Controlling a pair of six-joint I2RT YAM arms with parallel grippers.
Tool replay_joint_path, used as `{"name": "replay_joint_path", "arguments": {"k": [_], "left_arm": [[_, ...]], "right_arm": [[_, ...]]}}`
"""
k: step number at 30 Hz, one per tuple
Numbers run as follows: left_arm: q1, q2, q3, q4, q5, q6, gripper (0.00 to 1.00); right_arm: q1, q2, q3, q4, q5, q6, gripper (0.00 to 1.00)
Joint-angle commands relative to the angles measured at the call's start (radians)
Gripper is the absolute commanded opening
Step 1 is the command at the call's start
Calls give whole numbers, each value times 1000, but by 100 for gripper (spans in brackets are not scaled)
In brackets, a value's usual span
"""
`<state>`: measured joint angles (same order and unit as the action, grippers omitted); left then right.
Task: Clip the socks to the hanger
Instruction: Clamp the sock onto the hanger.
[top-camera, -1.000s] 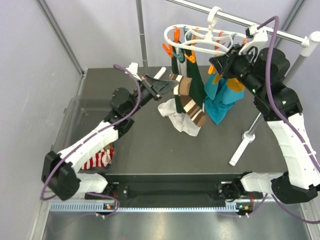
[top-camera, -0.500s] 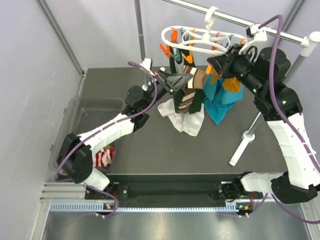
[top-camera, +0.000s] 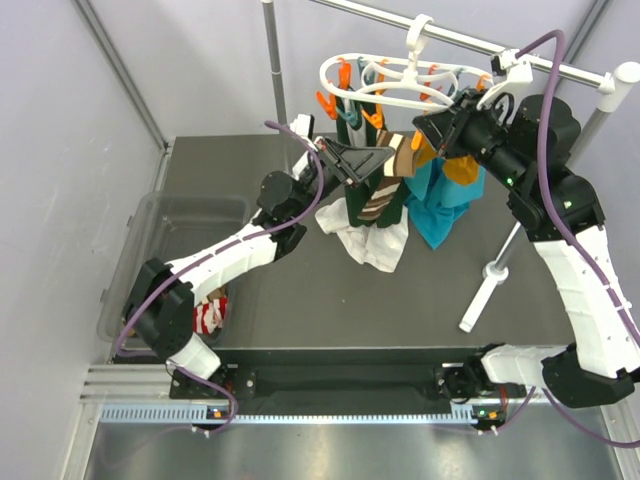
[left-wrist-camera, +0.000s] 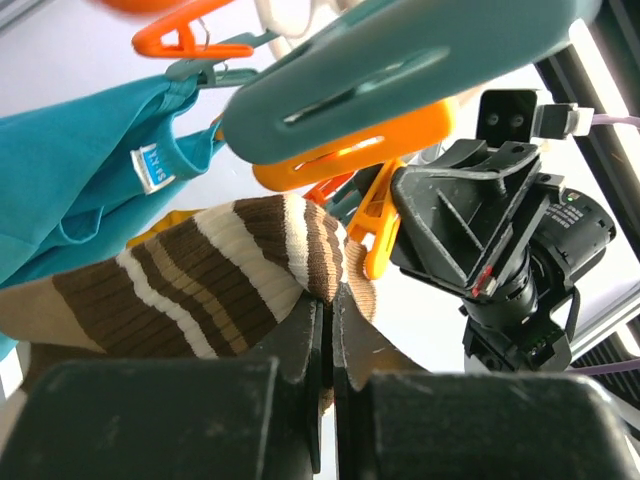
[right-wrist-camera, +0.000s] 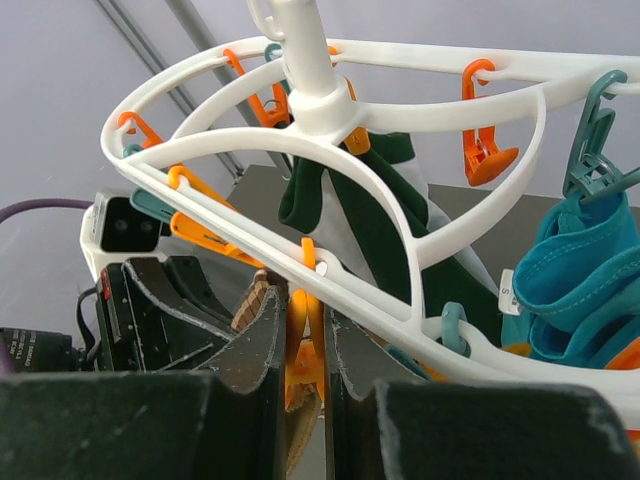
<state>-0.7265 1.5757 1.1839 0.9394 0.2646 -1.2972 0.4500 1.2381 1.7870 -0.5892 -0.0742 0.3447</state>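
The white oval hanger (top-camera: 400, 85) hangs by its hook from the rail, with orange and teal clips. My left gripper (top-camera: 388, 155) is shut on the cuff of a brown-and-cream striped sock (top-camera: 383, 192) and holds it up just under the hanger. In the left wrist view the jaws (left-wrist-camera: 330, 295) pinch the sock (left-wrist-camera: 200, 290) right below an orange clip (left-wrist-camera: 370, 150). My right gripper (top-camera: 427, 126) is shut on that orange clip (right-wrist-camera: 305, 330) under the hanger frame (right-wrist-camera: 330, 170). Dark green (right-wrist-camera: 370, 200), teal (top-camera: 440, 200) and mustard (top-camera: 465, 168) socks hang clipped.
A clear bin (top-camera: 170, 215) at the left holds a red-and-white striped sock (top-camera: 207, 315). A white cloth (top-camera: 355, 238) lies on the table under the hanger. The grey rail (top-camera: 500, 45), its poles (top-camera: 275, 70) and a white rod (top-camera: 485, 290) stand close by.
My left gripper has risen and moved right, carrying the striped sock up to the orange clip. The hanger has swung slightly left. The right gripper has stayed on the clip.
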Motion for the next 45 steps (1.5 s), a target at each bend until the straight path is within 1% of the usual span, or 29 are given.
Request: {"name": "replay_joint_path", "arguments": {"k": [1, 15, 16, 17, 18, 19, 23, 24, 25, 26, 28, 30, 31, 32, 33, 34, 35, 36, 38, 39, 40, 42, 43, 45], "left_arm": [[-7, 0, 40, 93, 18, -8, 0], [-21, 21, 74, 124, 15, 6, 0], [-21, 26, 75, 125, 15, 4, 0], [-22, 29, 77, 125, 16, 1, 0], [-22, 29, 79, 125, 16, -1, 0], [-22, 33, 79, 124, 13, -5, 0], [-25, 43, 82, 101, 12, -14, 0], [-27, 46, 82, 101, 15, -16, 0], [-27, 50, 83, 104, 13, -23, 0], [-25, 50, 85, 105, 15, -25, 0], [-27, 55, 97, 90, 22, -25, 0], [-27, 55, 108, 39, 31, -25, 5], [-27, 56, 114, 24, 39, -19, 17], [-25, 55, 115, 4, 44, -17, 25], [-25, 53, 115, -35, 47, -16, 33], [-27, 49, 114, -65, 51, -2, 51], [-27, 44, 114, -88, 58, 10, 59], [-25, 40, 108, -106, 61, 25, 69], [-27, 17, 108, -197, 68, 91, 81], [-27, 6, 108, -246, 62, 155, 84], [-28, -17, 111, -333, 56, 191, 85], [-30, -42, 111, -404, 27, 269, 85], [-30, -66, 109, -462, 13, 354, 82], [-34, -91, 111, -496, -18, 448, 62]], "right_arm": [[0, -11, -18, -44, -79, 5, 0], [-7, -17, -41, -38, -93, 10, 0], [-7, -19, -40, -38, -93, 8, 2], [-8, -20, -40, -37, -90, 10, 6], [-8, -23, -40, -37, -90, 7, 18], [-10, -26, -40, -37, -88, 8, 22], [-11, -31, -41, -32, -88, 8, 34], [-11, -32, -40, -34, -87, 7, 41], [-11, -32, -40, -34, -84, 7, 43], [-11, -35, -40, -34, -82, 7, 47], [-13, -38, -40, -35, -79, 7, 51], [-14, -43, -38, -40, -73, 4, 55], [-14, -45, -37, -46, -69, 1, 56], [-14, -52, -35, -49, -56, -1, 57], [-14, -57, -35, -52, -49, -4, 62], [-16, -61, -34, -57, -39, -12, 66], [-16, -68, -35, -69, -24, -16, 68], [-17, -78, -35, -75, -18, -24, 74], [-17, -94, -34, -104, 7, -42, 80], [-17, -100, -31, -113, 13, -49, 85], [-17, -106, -31, -121, 16, -56, 87], [-17, -123, -20, -150, 19, -62, 89], [-20, -129, -15, -165, 17, -72, 89], [-19, -146, -5, -204, 13, -81, 89]]}}
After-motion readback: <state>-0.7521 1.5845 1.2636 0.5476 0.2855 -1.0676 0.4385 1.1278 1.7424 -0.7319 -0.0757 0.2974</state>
